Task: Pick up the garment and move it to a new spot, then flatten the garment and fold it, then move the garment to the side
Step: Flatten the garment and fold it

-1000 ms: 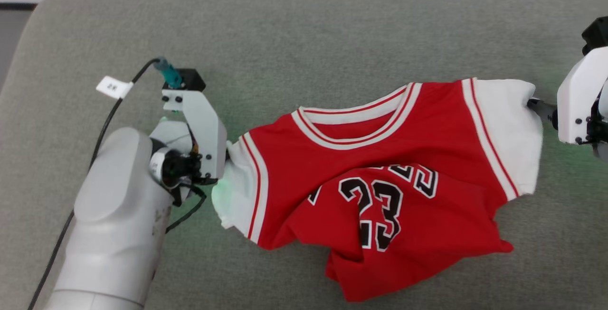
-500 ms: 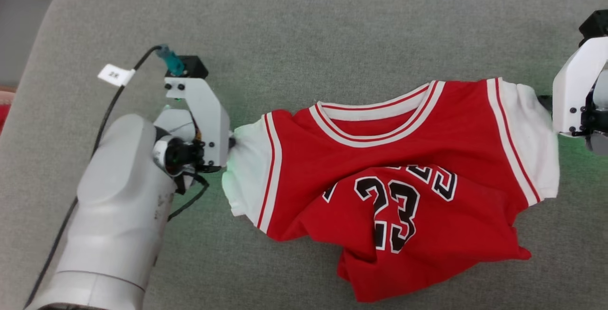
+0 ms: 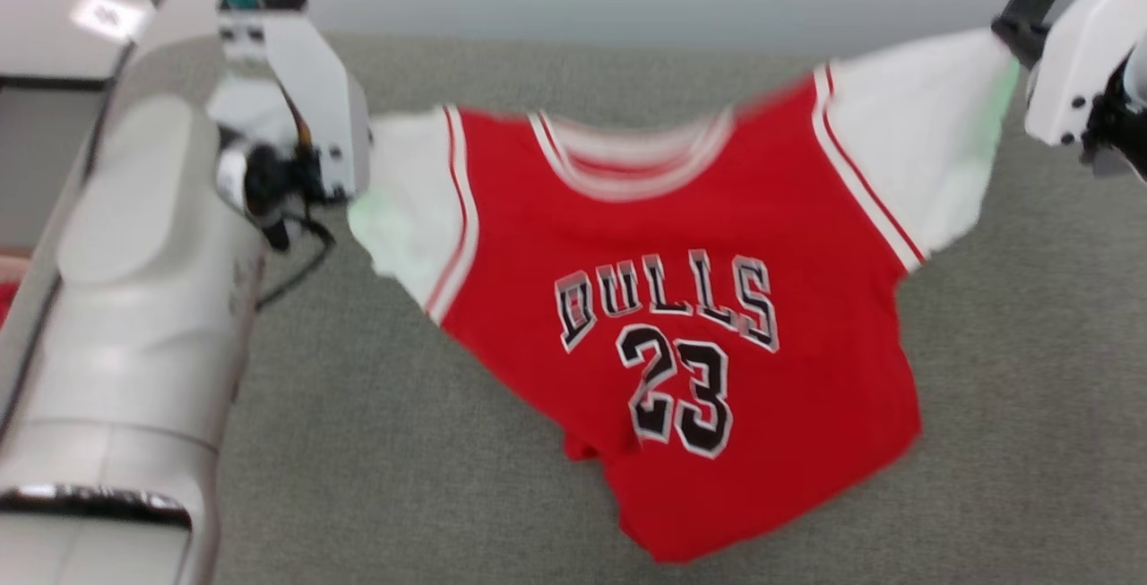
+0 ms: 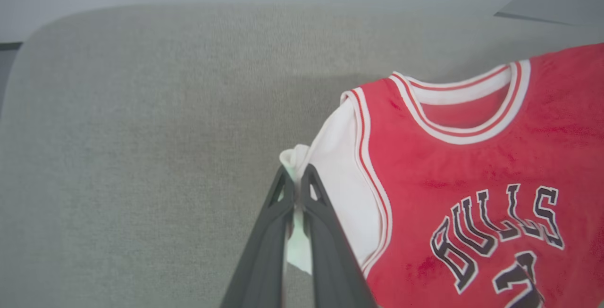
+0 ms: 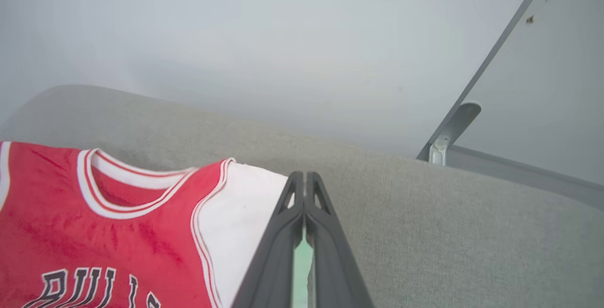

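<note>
Between left fingers point(image 4: 266, 232) and right fingers point(image 5: 278, 242) (clamped) hangs one garment point(image 3: 681, 209).

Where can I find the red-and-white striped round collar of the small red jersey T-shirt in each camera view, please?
Head view: the red-and-white striped collar of the red jersey T-shirt is upper middle, blurred.
Left wrist view: upper right, right of the white sleeve.
Right wrist view: lower left, left of the white sleeve.
Shared landmark: the black BULLS lettering, just below the collar in every view.
</note>
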Controlling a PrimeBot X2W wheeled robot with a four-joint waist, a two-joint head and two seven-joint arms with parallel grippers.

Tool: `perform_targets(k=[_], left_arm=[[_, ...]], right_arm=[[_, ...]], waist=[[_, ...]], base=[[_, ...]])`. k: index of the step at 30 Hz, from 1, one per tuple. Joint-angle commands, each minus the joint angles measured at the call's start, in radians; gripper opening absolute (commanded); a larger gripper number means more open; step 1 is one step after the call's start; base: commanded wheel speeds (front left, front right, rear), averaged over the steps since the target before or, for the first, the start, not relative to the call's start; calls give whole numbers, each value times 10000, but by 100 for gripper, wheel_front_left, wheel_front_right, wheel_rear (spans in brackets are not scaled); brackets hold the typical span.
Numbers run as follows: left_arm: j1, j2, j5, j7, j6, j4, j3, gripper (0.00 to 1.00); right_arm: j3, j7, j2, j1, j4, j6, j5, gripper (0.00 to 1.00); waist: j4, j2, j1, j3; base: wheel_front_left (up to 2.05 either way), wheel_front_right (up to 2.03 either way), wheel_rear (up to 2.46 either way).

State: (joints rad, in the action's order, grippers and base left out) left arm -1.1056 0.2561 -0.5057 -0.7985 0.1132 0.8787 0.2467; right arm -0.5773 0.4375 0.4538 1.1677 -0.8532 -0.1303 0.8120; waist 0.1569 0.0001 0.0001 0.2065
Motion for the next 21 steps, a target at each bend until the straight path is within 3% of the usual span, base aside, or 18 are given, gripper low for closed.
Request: perform_targets(k=[1, 12, 21], left_arm=[[-147, 54, 52, 60, -65, -4, -10, 0], [-2692, 451, 673, 2554, -447, 686, -64, 0], [-4424, 357, 725, 3837, -398, 1629, -58, 0]], right_arm=[[-38, -109, -30, 137, -19, -7, 3, 0], [-119, -3380, -511, 1975, -870, -7, -773, 0], [-22, -3708, -904, 3329, -1980, -6, -817, 0]], waist=[[-294, -1, -1, -496], [-745, -1, -1, -1164], [-857, -1, -1, -672]], base=[[0, 0, 0], [0, 0, 0], [0, 0, 0]])
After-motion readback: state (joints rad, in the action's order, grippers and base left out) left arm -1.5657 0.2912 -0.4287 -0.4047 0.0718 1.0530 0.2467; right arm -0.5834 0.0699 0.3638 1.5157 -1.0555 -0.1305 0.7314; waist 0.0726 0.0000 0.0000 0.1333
